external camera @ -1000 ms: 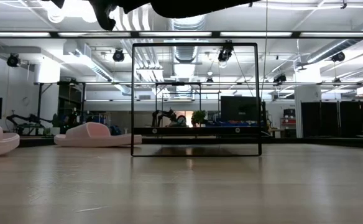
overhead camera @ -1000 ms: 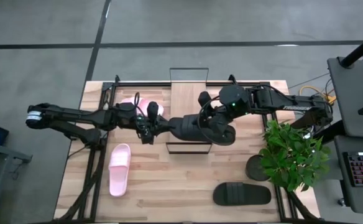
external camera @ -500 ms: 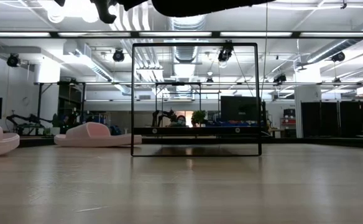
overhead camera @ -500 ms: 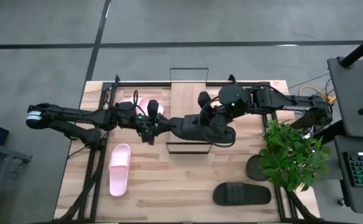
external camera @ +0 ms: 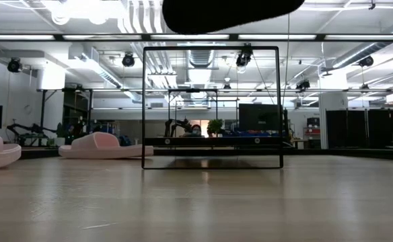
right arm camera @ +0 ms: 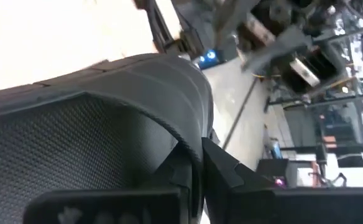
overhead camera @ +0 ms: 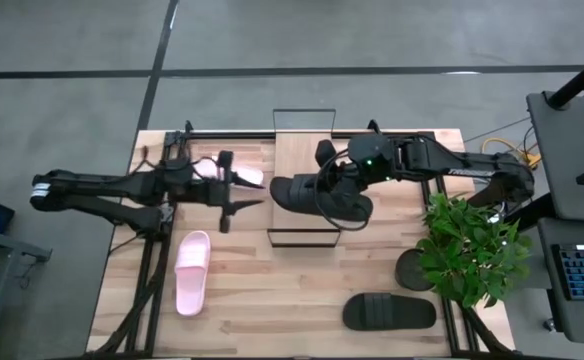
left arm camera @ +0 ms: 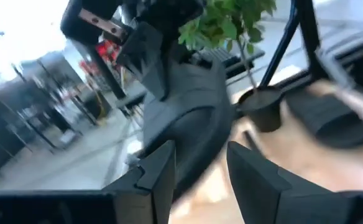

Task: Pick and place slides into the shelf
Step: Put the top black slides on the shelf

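Right gripper (overhead camera: 324, 186) at frame centre in the high view, fingers clamped on the strap of a black slide (overhead camera: 317, 196), holding it in the air above the shelf (overhead camera: 302, 150). Same black slide seen as a dark shape along the top edge of the low view, well above the wire frame. In the right wrist view, fingers (right arm camera: 222, 168) pinched together on the strap edge, mesh lining filling the lower left.

Left gripper (overhead camera: 234, 192) left of centre in the high view, clear of the black slide, fingers apart and holding nothing; in the left wrist view the gap between them empty, the slide hanging just ahead.

Elsewhere: one pink slide (overhead camera: 192, 270) flat on the desk at lower left, another pink slide (overhead camera: 234, 172) partly hidden under the left arm near the shelf's left side, a second black slide (overhead camera: 389, 312) at lower right near the potted plant (overhead camera: 467, 245).

Likely trouble:
- Grip on the strap edge only, so a swing or slip of the heavy sole on the way down.
- Narrow shelf, about one slide wide; a crooked descent could snag the wire frame or tip it.
- Left arm close by, so a risk of collision.
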Tool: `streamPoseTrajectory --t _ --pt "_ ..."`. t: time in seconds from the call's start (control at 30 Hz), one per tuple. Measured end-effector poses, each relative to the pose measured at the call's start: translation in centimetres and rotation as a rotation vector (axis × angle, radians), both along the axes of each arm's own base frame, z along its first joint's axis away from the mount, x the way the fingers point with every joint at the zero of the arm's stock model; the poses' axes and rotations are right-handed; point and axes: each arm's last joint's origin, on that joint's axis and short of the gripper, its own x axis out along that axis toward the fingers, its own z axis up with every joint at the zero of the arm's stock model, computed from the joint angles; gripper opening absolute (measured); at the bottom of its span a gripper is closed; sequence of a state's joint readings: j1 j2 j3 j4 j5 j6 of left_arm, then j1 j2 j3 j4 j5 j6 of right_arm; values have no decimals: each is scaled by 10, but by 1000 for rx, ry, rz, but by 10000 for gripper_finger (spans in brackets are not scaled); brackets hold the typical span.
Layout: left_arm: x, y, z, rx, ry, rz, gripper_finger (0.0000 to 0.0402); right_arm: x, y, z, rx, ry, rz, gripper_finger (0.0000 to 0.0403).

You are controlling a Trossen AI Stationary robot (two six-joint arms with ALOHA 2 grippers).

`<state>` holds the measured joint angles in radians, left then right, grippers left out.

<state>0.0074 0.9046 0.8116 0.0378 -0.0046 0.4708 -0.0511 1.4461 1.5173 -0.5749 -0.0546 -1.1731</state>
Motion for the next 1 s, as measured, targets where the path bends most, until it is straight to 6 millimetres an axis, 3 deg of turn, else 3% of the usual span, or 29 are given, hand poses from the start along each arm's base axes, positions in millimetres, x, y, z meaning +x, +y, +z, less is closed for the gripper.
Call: streamPoseTrajectory --t 0.4,0.67,1.0 --pt "-44 0 12 -362 -84 6 130 34 -8 -54 -163 102 67 9" --pt "-59 0 10 -413 -44 16 130 50 -9 -73 -203 136 62 9" --pt "-72 0 14 -413 -77 9 130 46 -11 -106 -297 145 120 9"
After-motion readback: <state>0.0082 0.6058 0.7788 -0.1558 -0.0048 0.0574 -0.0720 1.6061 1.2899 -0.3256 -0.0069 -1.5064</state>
